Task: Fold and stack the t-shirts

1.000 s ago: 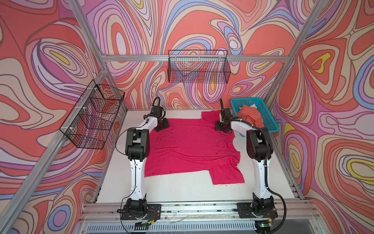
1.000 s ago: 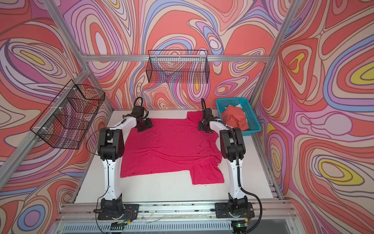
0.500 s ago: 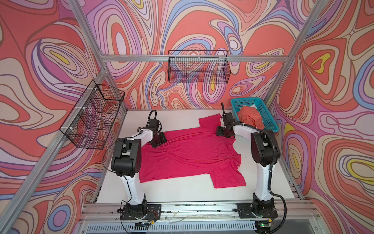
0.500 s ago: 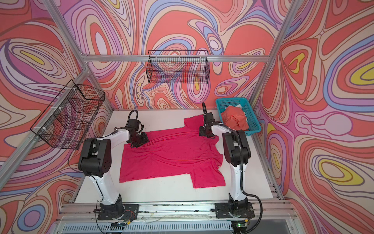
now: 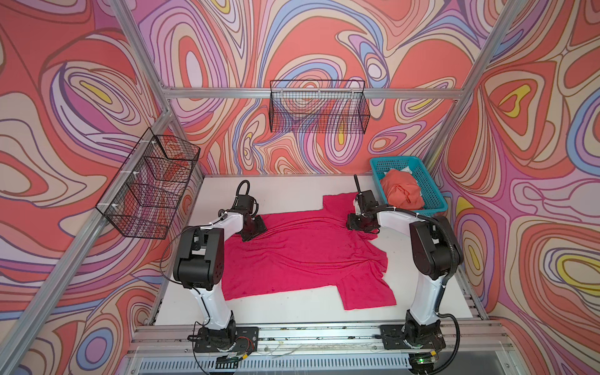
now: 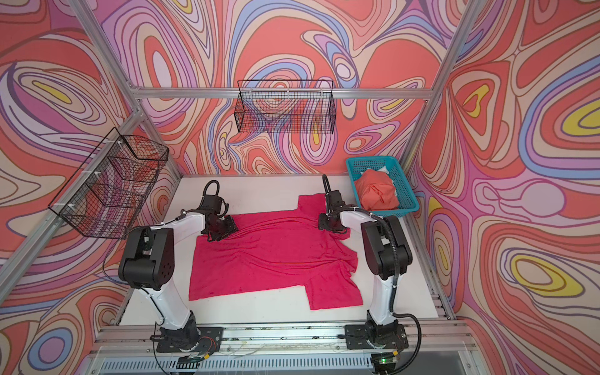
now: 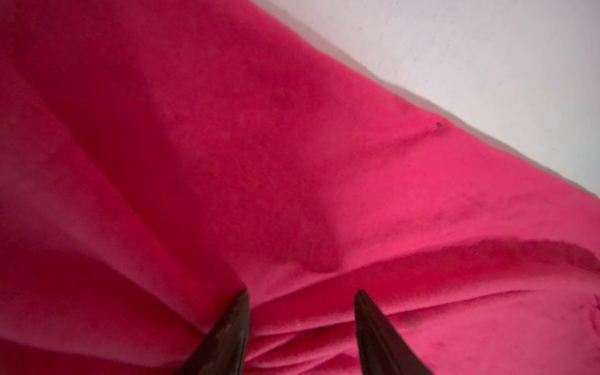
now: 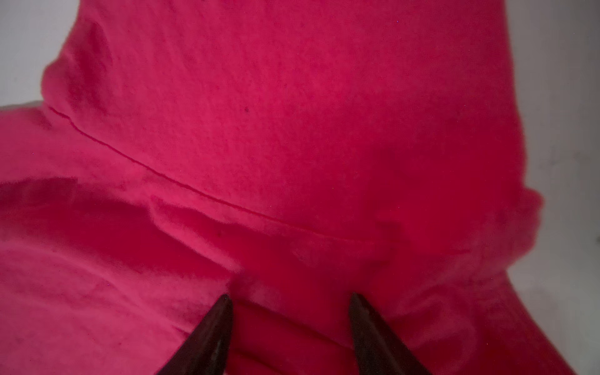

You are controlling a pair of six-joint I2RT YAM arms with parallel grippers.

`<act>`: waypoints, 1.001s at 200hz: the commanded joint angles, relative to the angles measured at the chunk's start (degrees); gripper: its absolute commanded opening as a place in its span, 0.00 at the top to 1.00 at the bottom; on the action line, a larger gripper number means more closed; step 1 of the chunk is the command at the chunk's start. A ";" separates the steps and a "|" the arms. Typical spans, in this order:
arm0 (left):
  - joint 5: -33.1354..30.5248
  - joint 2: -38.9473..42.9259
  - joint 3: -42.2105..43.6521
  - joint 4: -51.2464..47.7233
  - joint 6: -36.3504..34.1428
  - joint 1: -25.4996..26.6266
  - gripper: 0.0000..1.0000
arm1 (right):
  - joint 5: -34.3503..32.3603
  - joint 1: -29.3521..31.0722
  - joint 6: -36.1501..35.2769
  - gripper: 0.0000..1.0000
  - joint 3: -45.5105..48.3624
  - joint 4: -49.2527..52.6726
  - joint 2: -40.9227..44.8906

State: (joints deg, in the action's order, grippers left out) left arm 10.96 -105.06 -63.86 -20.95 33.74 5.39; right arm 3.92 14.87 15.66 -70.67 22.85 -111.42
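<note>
My left hand (image 7: 301, 292) and right hand (image 8: 289, 296) both have fingers parted about halfway, tips down on the pink t-shirt (image 5: 302, 256), which is spread mid-frame on the white worktop (image 5: 292, 311). The orange t-shirt (image 5: 401, 194) sits bunched in the teal basket (image 5: 433, 191), right of centre.

Both arms reach forward, left end effector (image 7: 301, 292) and right end effector (image 8: 289, 295) lowered, jaws apart

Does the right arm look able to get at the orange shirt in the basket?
Probably yes. The orange shirt lies heaped in the open-topped basket, just beside the right gripper, with nothing between them. For now that gripper is down on the pink shirt.
</note>
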 commanded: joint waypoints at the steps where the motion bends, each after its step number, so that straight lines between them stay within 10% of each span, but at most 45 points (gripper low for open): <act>1: 0.10 -1.42 3.21 -6.80 1.53 0.67 0.45 | 1.03 0.68 1.24 0.38 4.24 7.06 -0.45; 127: 0.29 3.89 8.50 -7.27 3.17 1.29 0.45 | -0.26 0.73 0.33 0.38 9.32 10.09 5.22; 200: 2.56 5.22 -1.64 -7.04 2.69 1.64 0.35 | -4.60 -2.24 1.29 0.37 -12.02 9.57 1.24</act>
State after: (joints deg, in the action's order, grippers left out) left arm 12.45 -100.27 -60.97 -24.86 36.18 6.57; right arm 1.76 14.33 16.58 -75.11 32.86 -106.04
